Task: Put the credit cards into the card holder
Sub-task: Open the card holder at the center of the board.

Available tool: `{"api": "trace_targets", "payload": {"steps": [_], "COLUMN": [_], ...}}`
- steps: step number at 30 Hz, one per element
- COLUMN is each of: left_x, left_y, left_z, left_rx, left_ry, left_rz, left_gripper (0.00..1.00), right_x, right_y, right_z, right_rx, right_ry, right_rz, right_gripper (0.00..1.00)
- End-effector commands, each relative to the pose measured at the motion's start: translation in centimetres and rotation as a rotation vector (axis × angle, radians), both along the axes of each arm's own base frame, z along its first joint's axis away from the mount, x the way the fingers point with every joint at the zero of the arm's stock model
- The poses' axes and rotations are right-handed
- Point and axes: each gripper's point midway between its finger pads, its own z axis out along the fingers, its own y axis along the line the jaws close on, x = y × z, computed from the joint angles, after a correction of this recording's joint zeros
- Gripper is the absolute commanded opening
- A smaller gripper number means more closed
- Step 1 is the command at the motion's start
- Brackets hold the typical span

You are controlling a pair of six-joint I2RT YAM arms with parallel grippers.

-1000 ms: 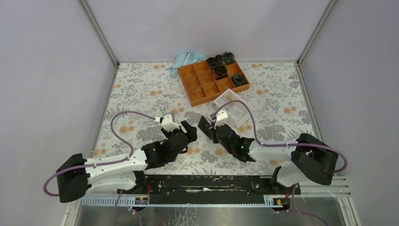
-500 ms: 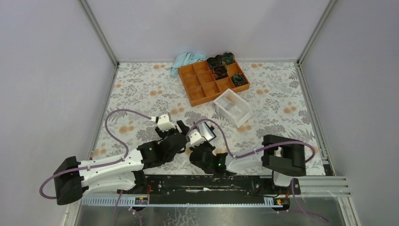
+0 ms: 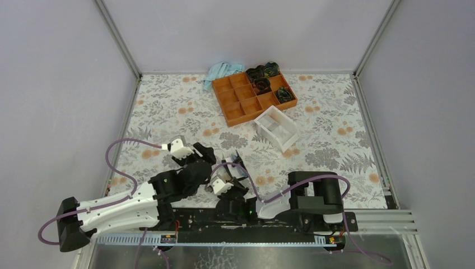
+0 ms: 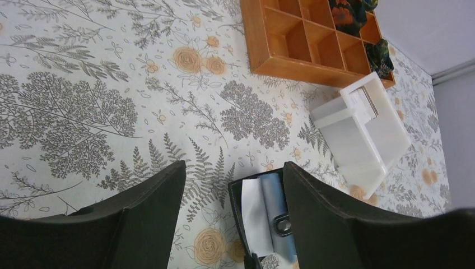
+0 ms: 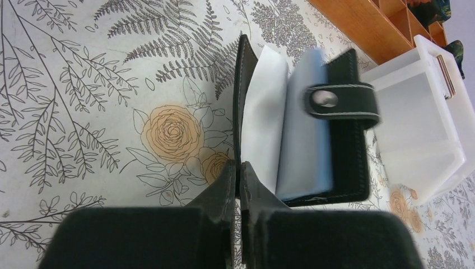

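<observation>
The card holder (image 5: 313, 140) is a small black wallet, hanging open with white and light-blue leaves and its snap tab (image 5: 336, 102) across them. My right gripper (image 5: 240, 171) is shut on the edge of its black cover, just above the floral table near the arm bases (image 3: 232, 174). My left gripper (image 4: 234, 168) is open right beside it, and the card holder (image 4: 263, 216) shows between its fingers, close to the right finger (image 4: 336, 218). The credit cards show only as a thin orange-tan edge (image 5: 444, 75) standing in the white box (image 5: 420, 134).
The white box (image 3: 276, 129) sits mid-table, with an orange compartment tray (image 3: 231, 109) behind it that has dark items (image 3: 263, 73) in its far cells. A light-blue cloth (image 3: 223, 71) lies at the back wall. Grey walls close in the table.
My right arm has swung left and back toward the near edge, carrying the card holder away from the white box. My left gripper has shifted left and its jaws have narrowed a little.
</observation>
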Motion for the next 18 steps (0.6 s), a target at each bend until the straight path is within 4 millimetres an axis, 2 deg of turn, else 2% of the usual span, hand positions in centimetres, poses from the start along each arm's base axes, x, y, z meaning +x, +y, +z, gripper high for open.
{"api": "trace_targets", "payload": {"steps": [1,8,11,14,18], "left_x": [0.7,1.3,1.6,1.6,1.7], "left_y": [1.7,-2.2,-4.0,-4.8,-5.6], "left_z": [1.6,0.6,-0.1,-1.4,-2.1], "left_rx": [0.025,-0.033,-0.111,-0.192,-0.270], "left_ry": [-0.047,-0.048,-0.035,-0.005,0.002], "left_rz": [0.087,-0.064,-0.129,-0.156,-0.166], "left_gripper": [0.71,0.71,0.71,0.71,0.71], "right_x": [0.3,-0.3,-0.5,-0.7,-0.5], "right_y": [0.2,0.2,0.0,-0.1,-0.7], "right_z": [1.3,1.3,1.5,2.3,3.1], "right_rx": [0.029,0.100,0.173,0.236,0.303], "right_ry": [-0.023,0.035,0.088,0.126,0.164], "right_rz": [-0.032,-0.007,0.003,0.013,0.009], "right_gripper": [0.00,0.00,0.00,0.00,0.01]}}
